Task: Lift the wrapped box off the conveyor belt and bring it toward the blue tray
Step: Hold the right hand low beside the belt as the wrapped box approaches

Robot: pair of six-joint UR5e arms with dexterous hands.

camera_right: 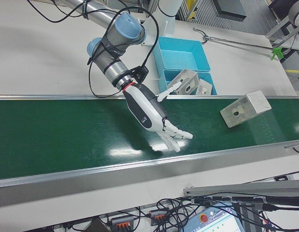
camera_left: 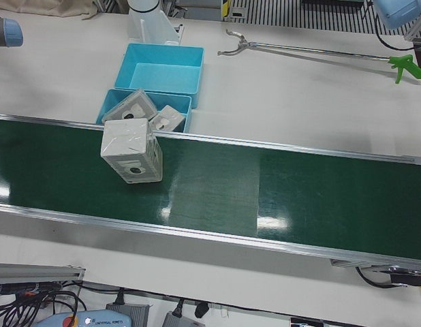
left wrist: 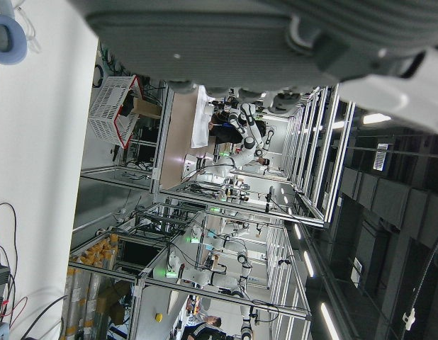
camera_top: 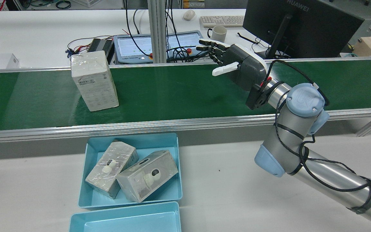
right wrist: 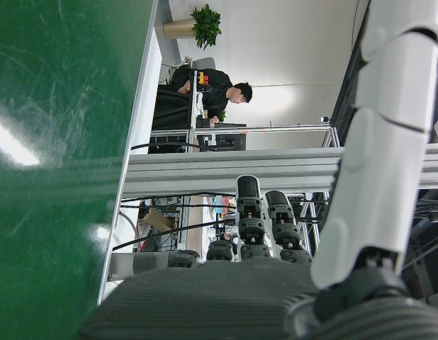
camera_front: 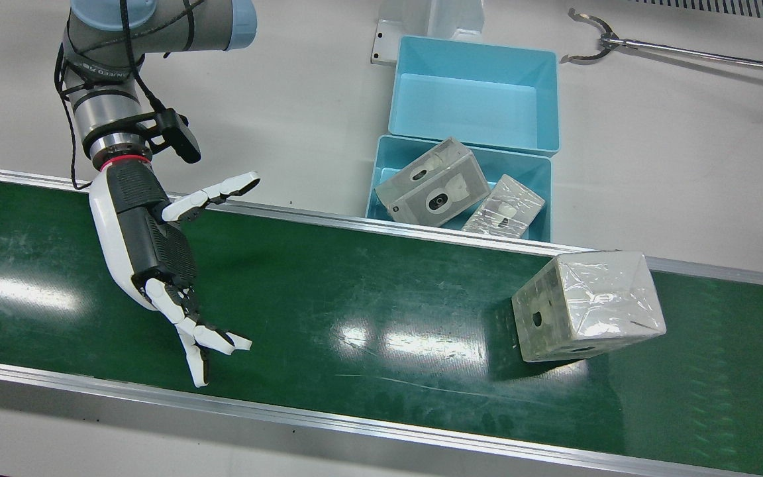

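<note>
The wrapped box (camera_front: 587, 306) stands on the green conveyor belt (camera_front: 355, 291), close to the belt edge by the blue trays. It also shows in the rear view (camera_top: 94, 80), the left-front view (camera_left: 131, 151) and the right-front view (camera_right: 245, 108). My right hand (camera_front: 156, 252) hovers over the belt far from the box, fingers spread, holding nothing; it also shows in the rear view (camera_top: 237, 66). The nearer blue tray (camera_front: 376, 173) holds two wrapped boxes. Of my left hand, only the palm, thumb and fingertips show, in its own view.
A second, empty blue tray (camera_front: 474, 99) sits behind the first. A long reacher tool (camera_front: 620, 43) lies on the white table. Aluminium rails (camera_front: 289, 414) edge the belt. A monitor (camera_top: 301, 25), keyboard and mug stand beyond the belt in the rear view.
</note>
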